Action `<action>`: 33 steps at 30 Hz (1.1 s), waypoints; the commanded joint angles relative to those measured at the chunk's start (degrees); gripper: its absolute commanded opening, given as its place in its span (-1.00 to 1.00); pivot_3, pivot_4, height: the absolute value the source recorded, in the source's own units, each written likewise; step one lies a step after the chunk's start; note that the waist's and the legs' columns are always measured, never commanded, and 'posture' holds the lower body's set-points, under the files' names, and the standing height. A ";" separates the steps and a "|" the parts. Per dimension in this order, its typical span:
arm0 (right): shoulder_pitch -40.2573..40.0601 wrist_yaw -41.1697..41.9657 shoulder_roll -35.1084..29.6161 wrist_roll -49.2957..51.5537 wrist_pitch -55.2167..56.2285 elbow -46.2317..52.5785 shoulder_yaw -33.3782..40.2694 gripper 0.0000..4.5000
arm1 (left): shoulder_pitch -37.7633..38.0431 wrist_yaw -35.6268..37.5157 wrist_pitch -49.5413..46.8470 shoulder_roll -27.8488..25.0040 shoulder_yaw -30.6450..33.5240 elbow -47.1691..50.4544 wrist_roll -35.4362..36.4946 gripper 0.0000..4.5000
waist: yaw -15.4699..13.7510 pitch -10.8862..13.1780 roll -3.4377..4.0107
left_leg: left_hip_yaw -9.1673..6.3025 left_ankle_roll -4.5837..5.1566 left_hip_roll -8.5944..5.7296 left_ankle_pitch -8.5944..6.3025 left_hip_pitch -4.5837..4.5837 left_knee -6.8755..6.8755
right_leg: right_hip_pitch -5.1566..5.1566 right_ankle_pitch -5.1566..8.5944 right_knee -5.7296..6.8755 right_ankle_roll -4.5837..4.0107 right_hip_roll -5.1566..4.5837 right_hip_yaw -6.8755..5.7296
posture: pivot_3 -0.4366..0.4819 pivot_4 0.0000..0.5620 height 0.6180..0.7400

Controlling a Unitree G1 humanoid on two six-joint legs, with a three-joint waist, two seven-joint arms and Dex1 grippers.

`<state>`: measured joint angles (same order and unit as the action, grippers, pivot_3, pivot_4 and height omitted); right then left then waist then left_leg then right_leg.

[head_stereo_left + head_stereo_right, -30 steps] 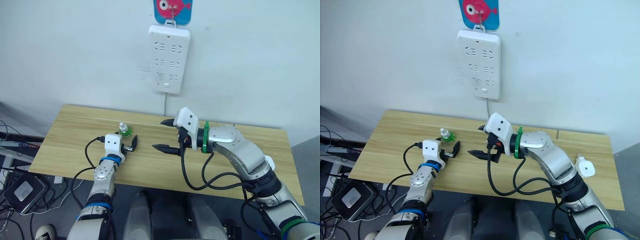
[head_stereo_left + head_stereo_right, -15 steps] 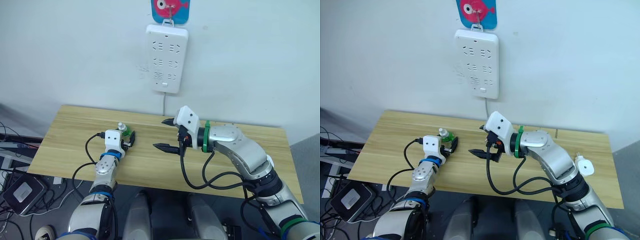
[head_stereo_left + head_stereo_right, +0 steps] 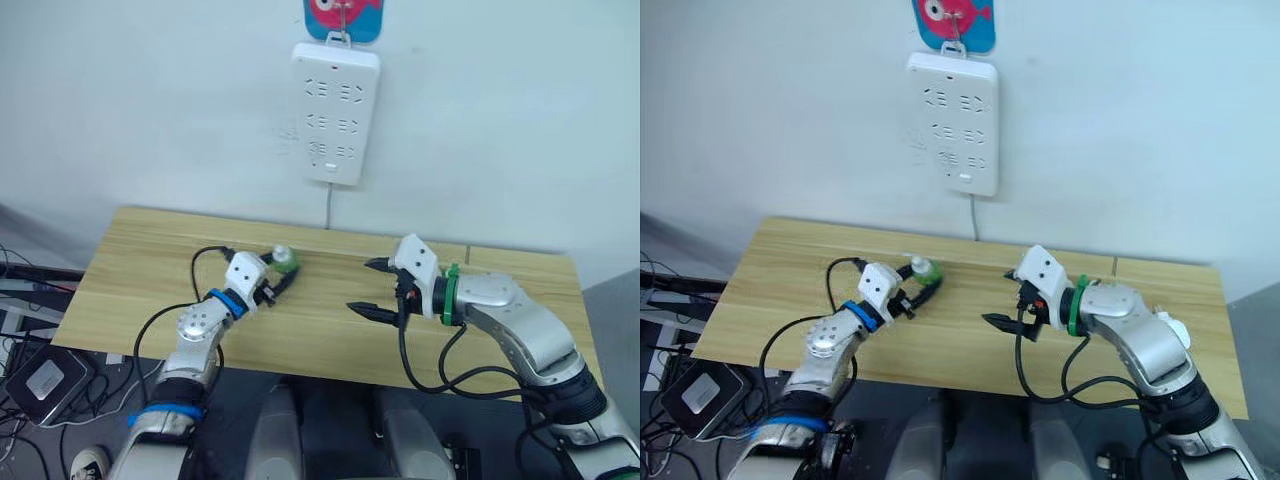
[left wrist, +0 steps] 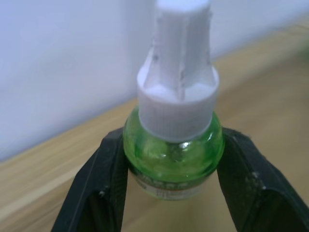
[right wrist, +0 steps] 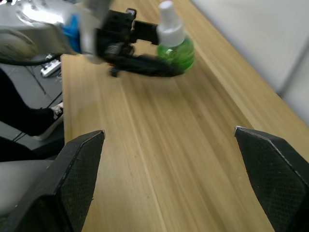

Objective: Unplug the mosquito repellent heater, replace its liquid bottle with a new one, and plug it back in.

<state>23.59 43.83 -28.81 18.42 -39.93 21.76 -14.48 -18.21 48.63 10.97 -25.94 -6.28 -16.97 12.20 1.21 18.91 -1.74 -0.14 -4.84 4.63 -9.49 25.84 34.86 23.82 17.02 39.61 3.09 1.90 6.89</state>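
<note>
Our left gripper (image 3: pixel 283 282) clamps its two black fingers (image 4: pixel 104 183) around the green liquid bottle (image 3: pixel 284 262) with the white cap, holding it upright over the left-centre of the wooden table (image 3: pixel 140 260), below the white power strip (image 3: pixel 335 113) on the far wall. Our right gripper (image 3: pixel 372 288) hangs over the table's middle-right with its fingers spread wide apart and nothing between them, pointing left toward the bottle. The white mosquito repellent heater (image 3: pixel 1174 330) lies by our right arm, near the table's right end.
</note>
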 commanded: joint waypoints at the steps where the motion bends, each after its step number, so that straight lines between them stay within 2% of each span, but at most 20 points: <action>1: 0.17 0.55 1.98 2.06 1.99 2.74 0.16 1.00 | 0.15 10.15 -10.36 -4.09 -2.84 12.26 5.71 -0.01 | 0.30 0.01 0.01 | -0.03 0.08 -0.01 -0.04 -0.08 -0.01 | -0.02 0.07 0.09 -0.03 0.02 -0.01 | 0.07 0.26 1.00; 3: 0.28 0.62 3.94 3.37 1.99 2.92 -0.27 1.00 | -1.91 15.13 -12.40 -5.98 -4.06 13.05 6.61 -0.01 | 0.61 0.01 0.02 | -0.15 0.11 0.03 -0.06 -0.07 -0.01 | 0.01 0.17 0.17 -0.11 0.10 -0.07 | 0.06 0.23 1.00; 7: 0.95 0.75 6.05 4.15 1.58 3.12 -1.11 1.00 | -6.56 20.27 -11.49 -6.05 -5.18 8.61 5.43 -0.01 | 0.57 0.01 0.02 | -0.10 0.12 -0.04 -0.04 0.03 0.03 | 0.15 0.20 0.23 -0.13 0.08 0.00 | -0.03 0.19 1.00; 16: 1.71 -2.85 9.88 2.45 4.06 0.30 -1.06 1.00 | -11.42 23.42 -9.19 -3.27 -4.48 3.18 4.43 -0.01 | 0.60 0.00 0.00 | -0.12 0.13 -0.03 -0.05 0.20 0.06 | 0.26 0.15 0.24 -0.21 0.05 -0.09 | -0.10 0.11 1.00; 20: 1.60 -3.37 10.13 1.55 5.42 -0.51 -1.58 0.58 | -11.41 23.73 -8.93 -2.54 -4.45 3.31 4.39 -0.01 | 0.63 0.00 0.00 | -0.12 0.13 -0.03 -0.05 0.20 0.06 | 0.27 0.15 0.25 -0.22 0.05 -0.10 | -0.11 0.09 1.00; 27: 1.37 -1.96 9.31 0.30 7.87 -1.62 -2.07 -0.56 | -11.41 23.53 -8.33 -1.96 -3.97 3.36 4.36 -0.01 | 0.62 -0.01 -0.01 | -0.12 0.13 -0.03 -0.05 0.20 0.08 | 0.26 0.15 0.29 -0.22 0.05 -0.10 | -0.07 0.09 1.00; 33: 2.69 3.33 7.90 5.06 6.36 -0.63 -1.01 -0.56 | -9.10 24.31 -8.92 -2.46 -4.08 7.33 5.44 -0.01 | 0.60 -0.01 -0.01 | -0.13 0.13 -0.03 -0.05 0.20 0.08 | 0.26 0.13 0.31 -0.25 0.05 -0.11 | -0.01 0.09 1.00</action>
<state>25.39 43.58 -20.48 19.92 -33.41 19.23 -15.74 -28.41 72.16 1.66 -28.11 -10.98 -12.99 16.47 1.81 18.91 -1.75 -0.27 -4.71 4.59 -9.54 26.04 34.94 24.08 17.14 39.92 2.84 1.96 6.78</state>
